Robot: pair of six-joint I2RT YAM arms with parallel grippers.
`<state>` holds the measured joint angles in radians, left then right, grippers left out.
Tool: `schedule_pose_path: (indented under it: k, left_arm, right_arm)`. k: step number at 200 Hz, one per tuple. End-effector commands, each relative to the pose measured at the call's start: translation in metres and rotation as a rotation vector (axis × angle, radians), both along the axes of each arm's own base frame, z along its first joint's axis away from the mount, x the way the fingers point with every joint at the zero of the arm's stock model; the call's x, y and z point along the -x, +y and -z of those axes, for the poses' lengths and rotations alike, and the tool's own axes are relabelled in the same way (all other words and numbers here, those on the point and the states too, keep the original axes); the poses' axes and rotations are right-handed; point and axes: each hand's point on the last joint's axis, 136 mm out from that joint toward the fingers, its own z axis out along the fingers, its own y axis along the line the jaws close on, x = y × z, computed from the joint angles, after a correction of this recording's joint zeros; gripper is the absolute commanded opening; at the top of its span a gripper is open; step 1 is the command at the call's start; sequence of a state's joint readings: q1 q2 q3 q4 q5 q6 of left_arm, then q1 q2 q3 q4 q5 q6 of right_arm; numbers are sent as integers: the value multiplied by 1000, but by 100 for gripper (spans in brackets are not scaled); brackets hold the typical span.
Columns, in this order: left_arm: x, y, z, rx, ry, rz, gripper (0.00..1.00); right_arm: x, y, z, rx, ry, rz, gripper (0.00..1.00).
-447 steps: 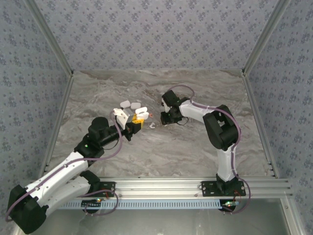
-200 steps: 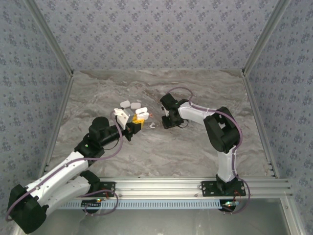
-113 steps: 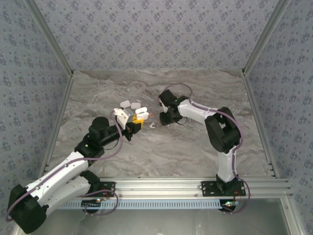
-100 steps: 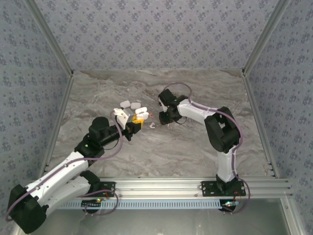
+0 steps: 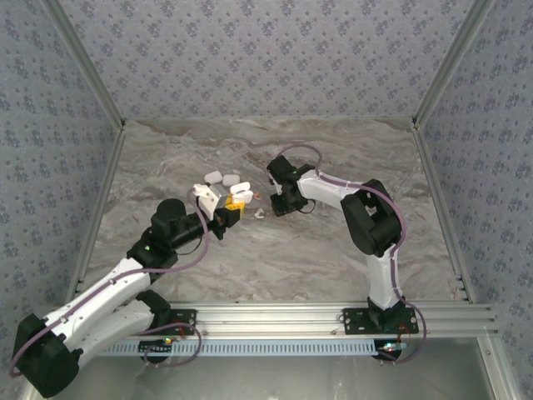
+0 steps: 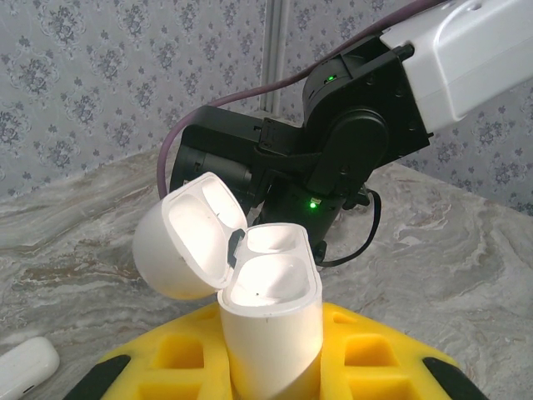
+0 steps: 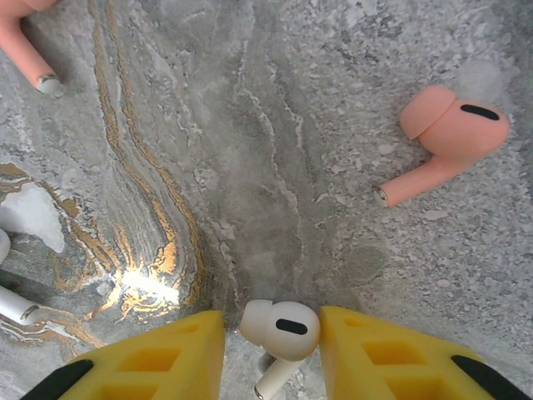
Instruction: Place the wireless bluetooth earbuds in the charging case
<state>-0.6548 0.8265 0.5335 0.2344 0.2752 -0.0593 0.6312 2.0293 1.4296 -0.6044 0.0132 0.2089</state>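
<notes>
A: Right jaws?
B: Narrow, bracketing one white earbud (image 7: 281,328), stem trailing back toward the wrist. One pad (image 7: 354,337) touches its head, with a sliver of gap at the other. Pinched or not, cannot tell.
A: Handling?
B: Judged very light. Hard glossy plastic, rounded, so likely to squirt out of a hard squeeze. Best taken across the head, stem left free for the socket.
A: Left jaws?
B: Pressed on the case (image 6: 271,317). It stands upright, lid (image 6: 190,237) hinged open, sockets look empty.
A: Surface, room?
B: Grey marbled surface (image 7: 275,125), flat and hard. Pink earbud (image 7: 441,133) lies well apart, another (image 7: 25,50) at the corner, white stems (image 7: 12,304) at the edge. Closed cases (image 5: 223,177) lie just beyond the held one. Papered walls (image 5: 266,58) stand well back.
</notes>
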Motion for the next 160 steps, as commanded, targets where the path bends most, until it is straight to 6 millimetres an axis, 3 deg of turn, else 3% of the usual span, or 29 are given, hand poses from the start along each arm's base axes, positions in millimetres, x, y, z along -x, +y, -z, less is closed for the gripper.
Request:
schedule_pose_path:
  k: [1, 137, 160]
  left_arm:
    - [1, 0, -11, 7, -43, 2, 4]
    - [1, 0, -10, 6, -36, 1, 4]
    - [1, 0, -9, 4, -34, 1, 4]
  right_arm:
    - [3, -3, 5, 38, 12, -13, 35]
    - [4, -5, 20, 64, 36, -33, 31]
    - [4, -2, 15, 42, 20, -35, 29]
